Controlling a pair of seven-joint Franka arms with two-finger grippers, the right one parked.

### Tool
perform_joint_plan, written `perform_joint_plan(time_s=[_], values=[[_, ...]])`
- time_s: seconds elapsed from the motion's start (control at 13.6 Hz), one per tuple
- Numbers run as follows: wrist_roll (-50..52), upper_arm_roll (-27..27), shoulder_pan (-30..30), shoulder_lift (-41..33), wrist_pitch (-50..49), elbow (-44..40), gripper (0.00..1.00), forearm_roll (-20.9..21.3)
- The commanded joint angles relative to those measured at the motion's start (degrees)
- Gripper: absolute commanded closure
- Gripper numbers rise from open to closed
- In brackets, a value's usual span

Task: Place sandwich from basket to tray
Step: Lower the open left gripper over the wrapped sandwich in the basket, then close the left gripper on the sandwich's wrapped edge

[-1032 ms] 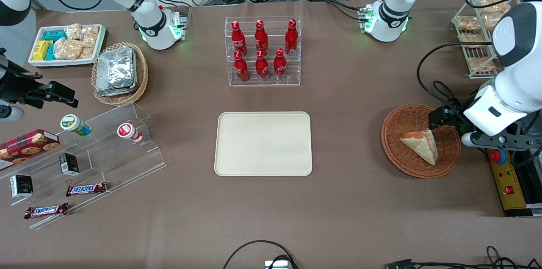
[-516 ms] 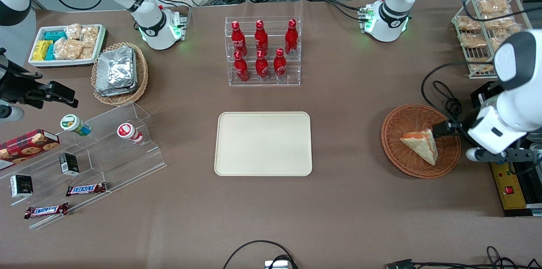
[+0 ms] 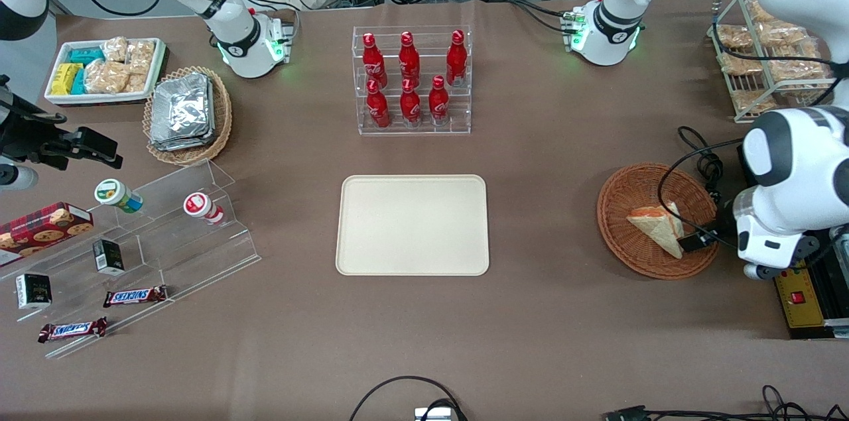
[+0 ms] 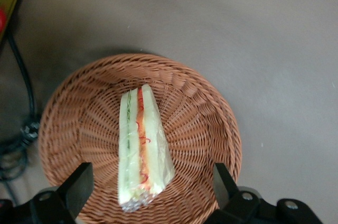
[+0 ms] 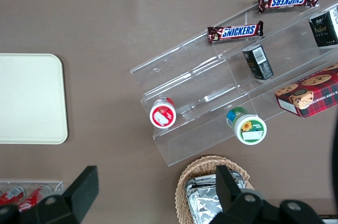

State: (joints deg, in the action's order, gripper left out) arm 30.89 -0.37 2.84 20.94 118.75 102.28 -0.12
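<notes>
hovering over the basket (image 4: 211, 129), the left gripper (image 4: 149, 203) hangs with its two fingers (image 4: 79, 184) spread wide, nothing between them. from the wrist camera the sandwich (image 4: 141, 147) sits right in that gap, lying on its side in the weave, cut edge up, showing the red and green filling under clear wrap. in the front view the gripper (image 3: 693, 240) is at the basket's (image 3: 623, 195) nearer rim, toward the working arm's end of the table, with the sandwich (image 3: 656, 225) just beside it. well apart, at mid-table, the tray (image 3: 411, 225) lies bare. farther off stands the rack of red bottles (image 3: 411, 79).

this looks like the approach step, grasp not yet made. the next move likely calls for a straight drop so the fingers straddle the wedge across its thin faces, then a gentle close; the soft bread could crush and the wrap looks slippery.
</notes>
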Motion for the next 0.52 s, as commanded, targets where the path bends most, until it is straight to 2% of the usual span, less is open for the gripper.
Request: perform_joint_plan(time_s=[0.0, 0.44], values=[[4.3, 0.3, -0.4, 1.1, 1.7, 1.6, 0.00, -0.6], [6.6, 0.4, -0.2, 2.2, 1.6, 5.0, 0.00, -0.7]])
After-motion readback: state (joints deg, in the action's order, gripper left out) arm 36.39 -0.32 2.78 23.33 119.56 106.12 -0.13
